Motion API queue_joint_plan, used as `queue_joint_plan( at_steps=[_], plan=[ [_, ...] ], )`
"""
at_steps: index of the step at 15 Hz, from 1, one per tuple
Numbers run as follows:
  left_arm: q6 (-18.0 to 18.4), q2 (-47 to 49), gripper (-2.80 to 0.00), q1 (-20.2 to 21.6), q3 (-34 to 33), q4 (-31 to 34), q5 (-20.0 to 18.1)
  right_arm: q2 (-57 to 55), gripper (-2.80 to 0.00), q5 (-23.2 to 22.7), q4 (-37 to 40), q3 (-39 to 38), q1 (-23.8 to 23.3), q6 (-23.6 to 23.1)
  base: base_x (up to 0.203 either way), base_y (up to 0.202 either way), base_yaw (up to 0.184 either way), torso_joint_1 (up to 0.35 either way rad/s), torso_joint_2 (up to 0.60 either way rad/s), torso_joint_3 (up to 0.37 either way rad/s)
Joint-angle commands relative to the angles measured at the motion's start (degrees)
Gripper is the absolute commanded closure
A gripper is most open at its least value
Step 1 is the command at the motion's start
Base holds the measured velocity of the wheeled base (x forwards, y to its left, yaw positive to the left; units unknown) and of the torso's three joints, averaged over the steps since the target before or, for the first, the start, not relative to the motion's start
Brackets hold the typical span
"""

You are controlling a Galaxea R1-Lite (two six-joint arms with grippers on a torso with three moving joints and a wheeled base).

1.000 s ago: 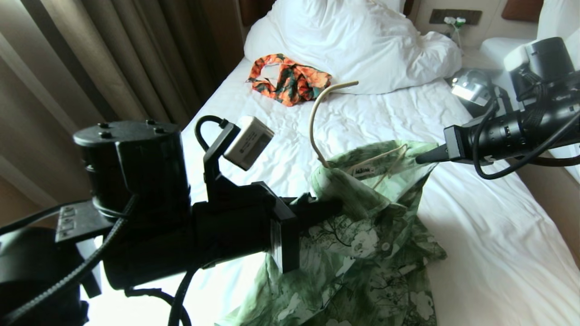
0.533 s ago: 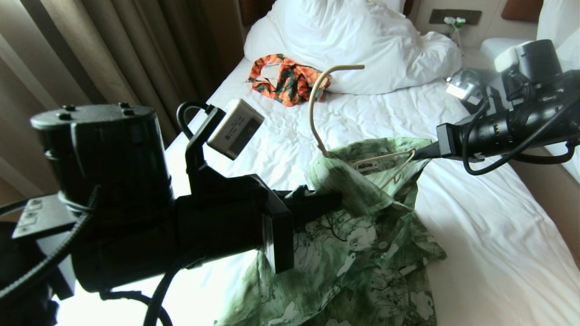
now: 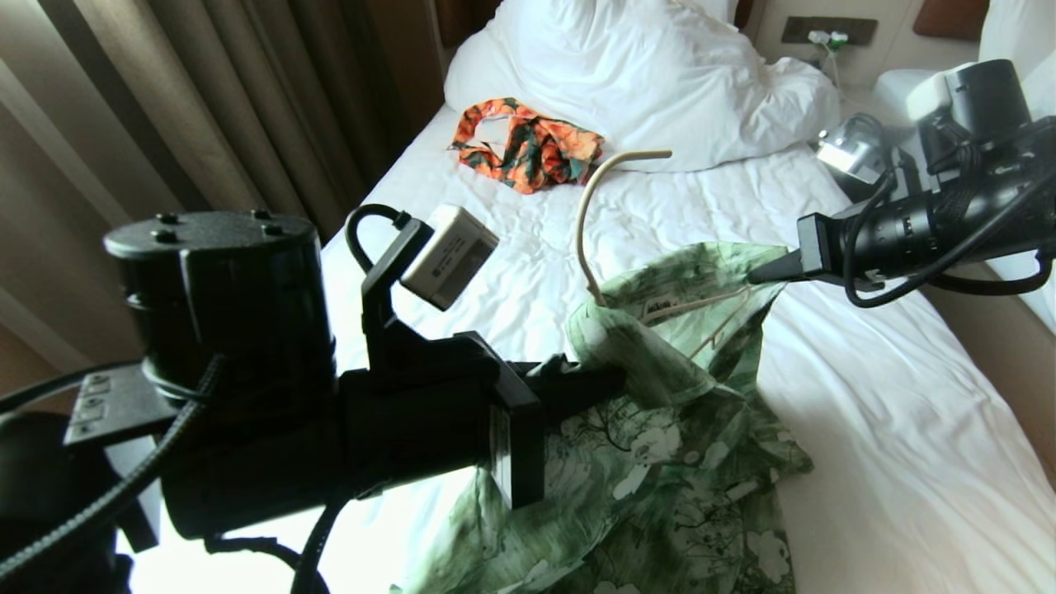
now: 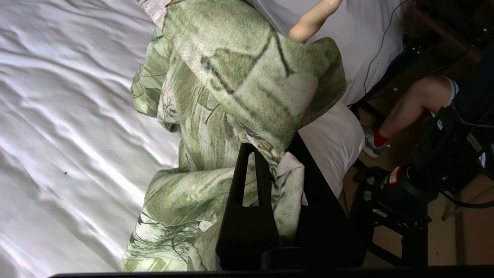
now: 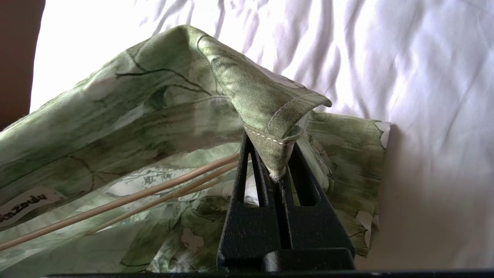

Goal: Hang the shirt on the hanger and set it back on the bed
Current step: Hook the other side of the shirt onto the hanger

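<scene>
in the head view, your left gripper (image 3: 606, 378) reaches in from the left and is clamped on a fold of the green floral shirt (image 3: 660, 437), at the shoulder below the collar, while your right gripper (image 3: 755, 276) comes in from the right and pinches the opposite edge of the collar. the shirt is held up between them, its lower part draped down onto the wrinkled white sheet of the bed (image 3: 891, 429). the cream wire hanger (image 3: 582, 223) sits inside the neck opening, its hook rising up out of the collar and curving toward the duvet (image 3: 660, 74), and its thin arms show through the opening beside the neck label. farther up the bed, just in front of the duvet, lies an orange-and-dark-green patterned garment (image 3: 528, 148), well apart from the shirt. brown curtains (image 3: 165, 107) hang along the left side. in the left wrist view, your left gripper (image 4: 270, 158) has its fingers (image 4: 247, 181) closed tight on bunched shirt (image 4: 239, 77) fabric, above the bed (image 4: 58, 116), and a person's leg (image 4: 409, 104) with a red sock shows beyond the bed's edge. in the right wrist view, your right gripper (image 5: 276, 170) is closed on a stitched corner of the shirt (image 5: 162, 100), with the hanger (image 5: 135, 200) wires running just beside it, inside the garment, over the bed (image 5: 424, 77).
</scene>
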State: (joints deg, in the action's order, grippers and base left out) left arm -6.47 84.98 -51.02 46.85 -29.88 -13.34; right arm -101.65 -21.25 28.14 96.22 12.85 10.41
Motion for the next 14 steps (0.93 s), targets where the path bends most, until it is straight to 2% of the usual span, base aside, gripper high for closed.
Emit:
queue_joint_plan(
  at_steps=[1, 11, 14],
  plan=[
    [-0.03, 1.06, 0.00, 0.04, 0.17, -0.25, -0.11, 0.96, 0.00, -0.20, 0.08, 0.02, 0.42, -0.02, 0.000, 0.000, 0.000, 0.000, 0.00, 0.000],
    [-0.19, 5.02, 0.00, 0.06, 1.76, -0.43, -0.27, 5.03, 0.00, -0.54, -0.36, 0.98, 5.40, -0.56, 0.000, 0.000, 0.000, 0.000, 0.00, 0.000],
    [-0.63, 8.56, 0.00, 0.09, 1.28, -7.50, -0.35, 5.43, 0.00, -0.67, -0.71, 0.92, 6.47, -0.41, 0.000, 0.000, 0.000, 0.000, 0.00, 0.000]
  ],
)
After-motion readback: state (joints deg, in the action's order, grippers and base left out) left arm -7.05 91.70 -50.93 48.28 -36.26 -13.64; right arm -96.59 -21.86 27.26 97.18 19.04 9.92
